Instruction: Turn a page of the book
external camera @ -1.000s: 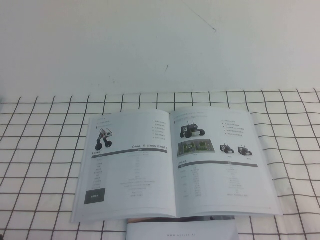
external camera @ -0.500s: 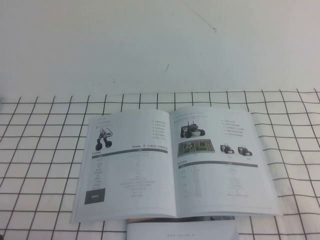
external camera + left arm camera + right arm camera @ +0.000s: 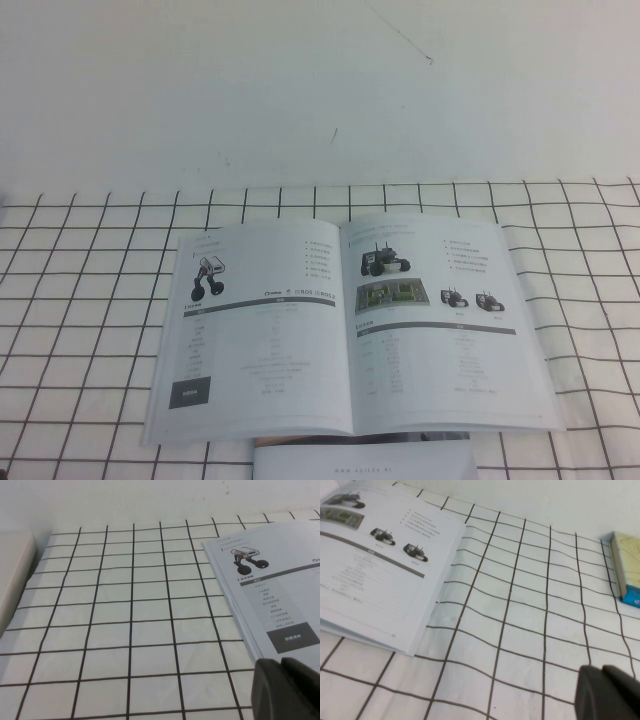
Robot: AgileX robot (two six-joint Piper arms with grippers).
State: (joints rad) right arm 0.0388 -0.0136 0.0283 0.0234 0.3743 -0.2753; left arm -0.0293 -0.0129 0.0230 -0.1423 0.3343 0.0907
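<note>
No visible change since a second ago: book (image 3: 345, 330) hasn't shifted, no page lifted. My left gripper (image 3: 287, 690) and right gripper (image 3: 610, 692) haven't moved.

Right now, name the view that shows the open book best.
The high view: the whole book lies open, both pages visible. The left wrist view catches only its left page beyond the left gripper; the right wrist view only its right page.
</note>
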